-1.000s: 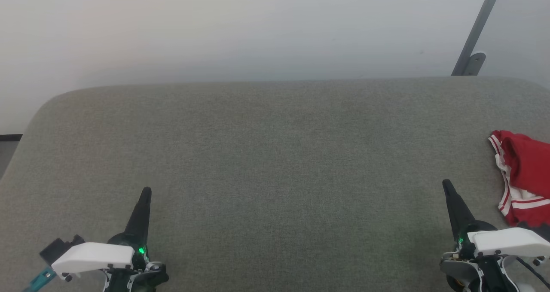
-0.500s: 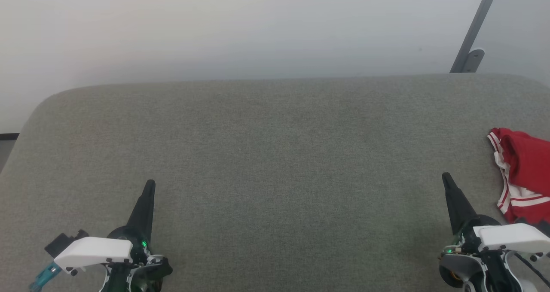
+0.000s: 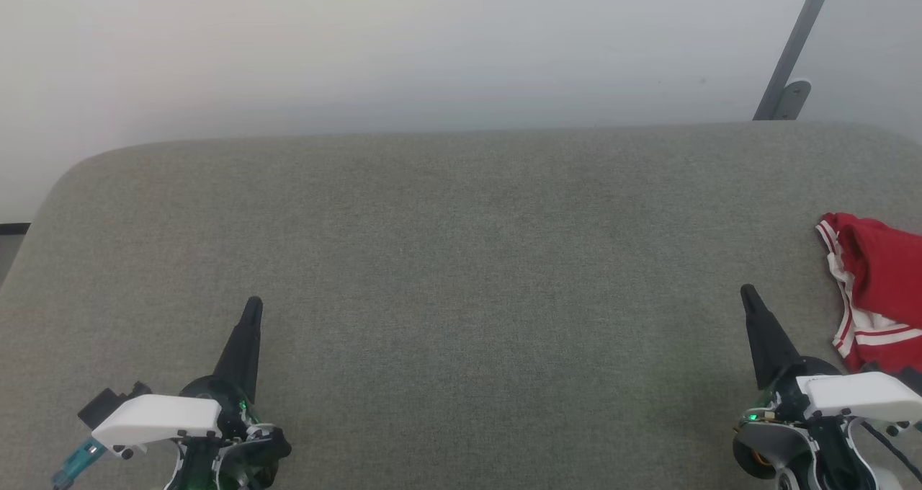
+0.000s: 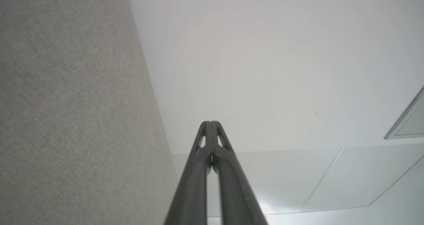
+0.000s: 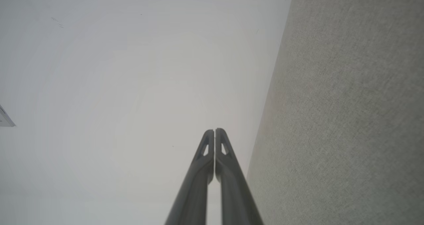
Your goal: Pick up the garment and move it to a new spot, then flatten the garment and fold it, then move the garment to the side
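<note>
1. While both pairs of dark fingers are clenched tip to tip with nothing between them, the left gripper (image 3: 251, 307) points forward over the near left of the one grey fabric surface (image 3: 461, 245), and the right gripper (image 3: 748, 292) over its near right.
2. One garment (image 3: 882, 274), red with red-and-white striped trim, lies folded at the surface's right edge, near the right gripper and apart from its fingers.
3. One grey metal bar (image 3: 801, 39) slants against the pale wall (image 3: 403, 43) behind.
</note>
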`<state>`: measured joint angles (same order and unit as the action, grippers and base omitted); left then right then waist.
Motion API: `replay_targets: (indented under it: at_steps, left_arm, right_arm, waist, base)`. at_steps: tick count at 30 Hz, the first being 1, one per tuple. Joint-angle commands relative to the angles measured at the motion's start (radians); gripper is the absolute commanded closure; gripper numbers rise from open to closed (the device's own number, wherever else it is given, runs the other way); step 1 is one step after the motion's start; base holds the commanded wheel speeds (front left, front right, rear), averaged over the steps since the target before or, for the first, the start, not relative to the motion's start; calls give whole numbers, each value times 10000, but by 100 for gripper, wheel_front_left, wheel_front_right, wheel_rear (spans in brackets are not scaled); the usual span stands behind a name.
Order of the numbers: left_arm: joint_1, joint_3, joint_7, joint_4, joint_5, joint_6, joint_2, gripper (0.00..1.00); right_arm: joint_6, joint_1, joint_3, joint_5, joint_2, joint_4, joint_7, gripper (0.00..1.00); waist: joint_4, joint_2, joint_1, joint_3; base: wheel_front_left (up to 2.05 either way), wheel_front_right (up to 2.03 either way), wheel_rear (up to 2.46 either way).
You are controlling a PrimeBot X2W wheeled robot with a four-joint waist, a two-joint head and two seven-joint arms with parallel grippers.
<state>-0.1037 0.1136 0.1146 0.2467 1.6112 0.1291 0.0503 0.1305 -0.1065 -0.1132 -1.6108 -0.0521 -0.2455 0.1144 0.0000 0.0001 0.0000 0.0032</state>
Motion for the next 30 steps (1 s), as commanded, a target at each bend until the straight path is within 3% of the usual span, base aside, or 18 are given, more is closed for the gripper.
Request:
replay_targets:
  at_steps: [1,30]
  left_arm:
    - [-118,4,29,-33,30,28,-21,100]
    - [-118,3,27,-34,32,28,-21,100]
  right_arm:
    - [4,-56,-20,-37,39,34,33,100]
    - [4,-55,-18,-39,40,31,29,100]
  waist:
    - [0,-1,0,-1]
    - [0,-1,0,-1]
  base:
    - [0,0,0]
    - [0,0,0]
